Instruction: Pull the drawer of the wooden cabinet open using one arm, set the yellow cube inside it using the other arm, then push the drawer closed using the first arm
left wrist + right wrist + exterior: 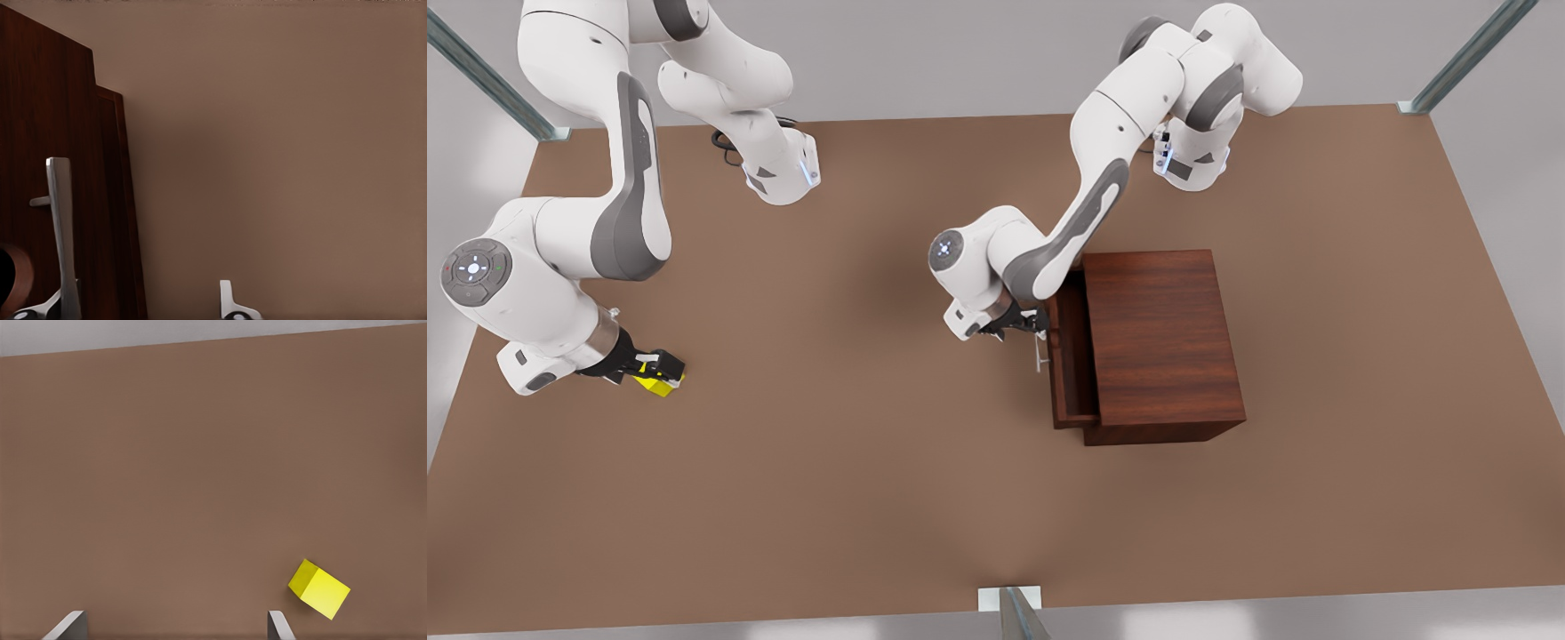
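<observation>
The wooden cabinet (1160, 342) stands right of the table's middle in the front view. Its drawer (1071, 356) is pulled out a little toward the front view's left, showing a narrow strip of its inside. My left gripper (1024, 324) is at the drawer front, open, with the silver handle (60, 220) close beside one finger (230, 303) pair's other side. The yellow cube (660, 382) lies on the table at the front view's left. My right gripper (175, 617) hovers open just over it, with the cube (319, 589) lying outside its fingers.
The brown table (854, 462) stretches wide between the cube and the cabinet. Both arm bases (783, 173) stand along the far edge. Metal frame posts (1014, 613) sit at the table's edges.
</observation>
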